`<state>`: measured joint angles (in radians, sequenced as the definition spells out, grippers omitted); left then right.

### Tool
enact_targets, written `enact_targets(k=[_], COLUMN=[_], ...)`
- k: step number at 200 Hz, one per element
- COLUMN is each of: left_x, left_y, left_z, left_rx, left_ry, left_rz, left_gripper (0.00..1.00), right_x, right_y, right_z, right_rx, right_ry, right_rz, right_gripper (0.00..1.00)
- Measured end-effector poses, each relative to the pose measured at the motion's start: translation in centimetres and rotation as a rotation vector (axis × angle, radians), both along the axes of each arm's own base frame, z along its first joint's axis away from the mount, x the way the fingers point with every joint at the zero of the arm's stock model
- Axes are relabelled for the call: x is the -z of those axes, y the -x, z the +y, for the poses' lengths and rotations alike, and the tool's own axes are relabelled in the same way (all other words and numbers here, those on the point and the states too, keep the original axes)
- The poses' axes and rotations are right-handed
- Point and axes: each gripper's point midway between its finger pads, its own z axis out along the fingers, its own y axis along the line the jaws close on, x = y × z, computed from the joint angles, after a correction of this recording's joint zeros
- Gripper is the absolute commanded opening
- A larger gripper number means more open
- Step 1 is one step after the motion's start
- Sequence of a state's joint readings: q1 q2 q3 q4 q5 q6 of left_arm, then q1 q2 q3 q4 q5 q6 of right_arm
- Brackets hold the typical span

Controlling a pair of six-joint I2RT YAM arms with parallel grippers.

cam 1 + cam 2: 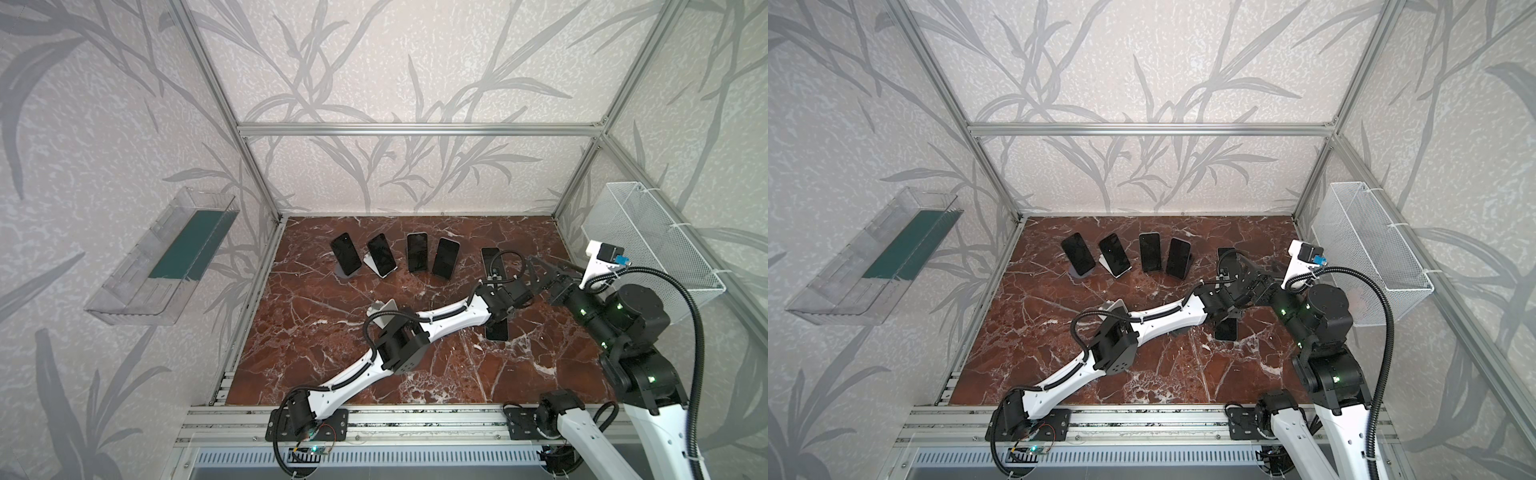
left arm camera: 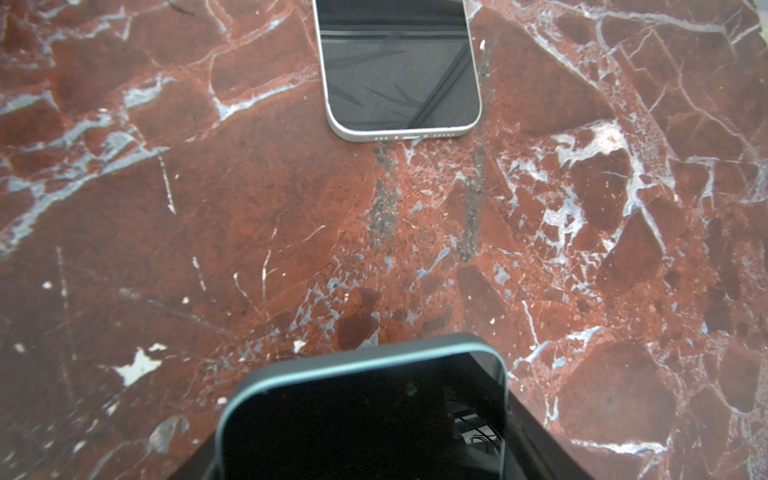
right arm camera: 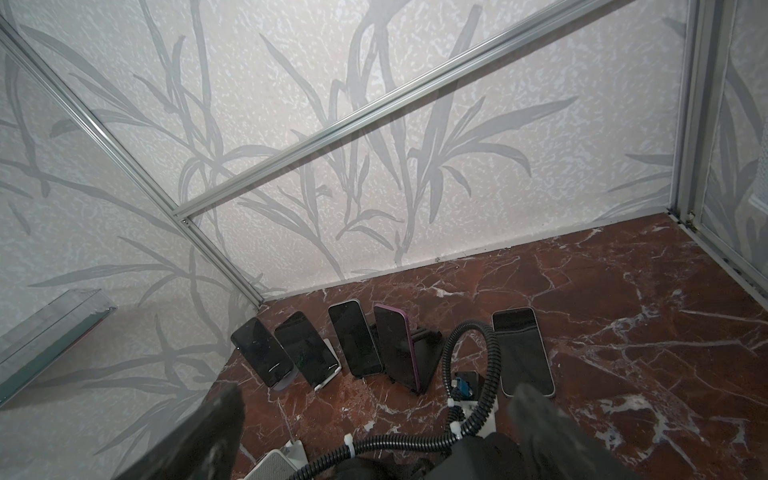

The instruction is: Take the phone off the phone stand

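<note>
Teal phone (image 2: 361,415) lies on the table, pinched in my left gripper (image 1: 498,319), off the stand (image 1: 384,311) I judge, right gripper (image 3: 376,409) spread empty; next I let it go.

Table (image 1: 540,345): red-brown marble, white veins. Walls (image 1: 374,62): off-white, speckled, w/ grey leaf print. Phones, black screens: teal-rimmed phone (image 2: 361,415), silver-rimmed phone (image 2: 399,75), purple-rimmed phone (image 3: 395,345). White stand (image 1: 371,264), black stand (image 3: 432,349). Basket (image 1: 648,245): white mesh. Tray (image 1: 137,286): clear, dark green liner (image 1: 191,245). Arms (image 1: 451,319): white shells, black joints. Frame (image 1: 415,129): silver.
</note>
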<state>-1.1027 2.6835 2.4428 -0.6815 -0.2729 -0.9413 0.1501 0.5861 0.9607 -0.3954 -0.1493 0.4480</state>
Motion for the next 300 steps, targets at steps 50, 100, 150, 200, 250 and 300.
enact_targets(k=[50, 100, 150, 200, 250, 300], left_x=[-0.3, -0.3, -0.3, -0.4, -0.7, -0.6], left_y=[-0.1, -0.4, -0.2, 0.0, 0.2, 0.1], left_z=[-0.4, -0.7, -0.9, -1.1, -1.4, -1.2], left_rx=[0.028, 0.061, 0.105, 0.142, 0.178, 0.186], left_ry=[0.034, 0.043, 0.042, 0.050, 0.063, 0.060], left_rz=[-0.011, -0.008, -0.007, 0.000, 0.010, 0.015], left_gripper=[0.51, 0.57, 0.61, 0.68, 0.89, 0.86], right_x=[-0.7, -2.5, -2.6, -2.0, -1.8, -1.5], right_y=[1.3, 2.8, 2.9, 2.9, 2.6, 2.4], right_z=[-0.7, -1.6, -1.9, -2.0, -2.1, -2.0], right_rx=[0.026, 0.063, 0.072, 0.078, 0.086, 0.084], right_ry=[0.038, 0.079, 0.101, 0.113, 0.117, 0.118], right_rz=[-0.015, -0.057, -0.054, -0.031, -0.020, -0.010], right_gripper=[0.99, 0.99, 0.99, 0.99, 0.99, 0.99])
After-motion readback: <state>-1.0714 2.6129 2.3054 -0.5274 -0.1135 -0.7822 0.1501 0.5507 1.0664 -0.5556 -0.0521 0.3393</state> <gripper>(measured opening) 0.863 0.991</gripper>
